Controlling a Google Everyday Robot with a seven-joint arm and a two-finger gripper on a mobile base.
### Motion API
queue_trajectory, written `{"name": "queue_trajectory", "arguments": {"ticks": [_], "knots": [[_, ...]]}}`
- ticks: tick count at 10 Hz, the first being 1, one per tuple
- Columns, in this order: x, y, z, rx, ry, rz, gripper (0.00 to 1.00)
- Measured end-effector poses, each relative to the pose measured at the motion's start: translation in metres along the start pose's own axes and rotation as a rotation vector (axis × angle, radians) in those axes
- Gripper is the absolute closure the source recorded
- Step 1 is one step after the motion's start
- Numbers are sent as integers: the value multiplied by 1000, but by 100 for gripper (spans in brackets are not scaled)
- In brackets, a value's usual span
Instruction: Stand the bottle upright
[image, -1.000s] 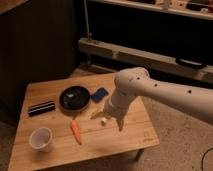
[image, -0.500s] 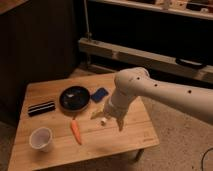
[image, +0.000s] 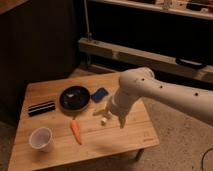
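Note:
The bottle (image: 104, 119) lies on the wooden table (image: 130, 140) near its middle. Only its small white cap and a bit of its clear body show, because my arm covers the remainder. My gripper (image: 118, 118) hangs down from the white arm in front of the bottle, just right of the cap and well above the table top. It does not touch the bottle.
A black bowl (image: 75, 98) and a blue object (image: 99, 94) sit behind the bottle. An orange carrot (image: 75, 131) lies to its left, a white cup (image: 41, 138) at the front left, and a black bar (image: 41, 108) at the left edge. Dark shelving stands behind.

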Motion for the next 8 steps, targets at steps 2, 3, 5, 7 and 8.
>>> {"name": "queue_trajectory", "arguments": {"ticks": [2, 3, 5, 7, 8], "knots": [[11, -9, 3, 27, 77, -10, 20], [10, -15, 7, 13, 110, -21, 20], [6, -26, 25, -36, 182, -53, 20], [4, -28, 40, -78, 222, -87, 20], [7, -30, 54, -95, 215, -109, 20]]}}
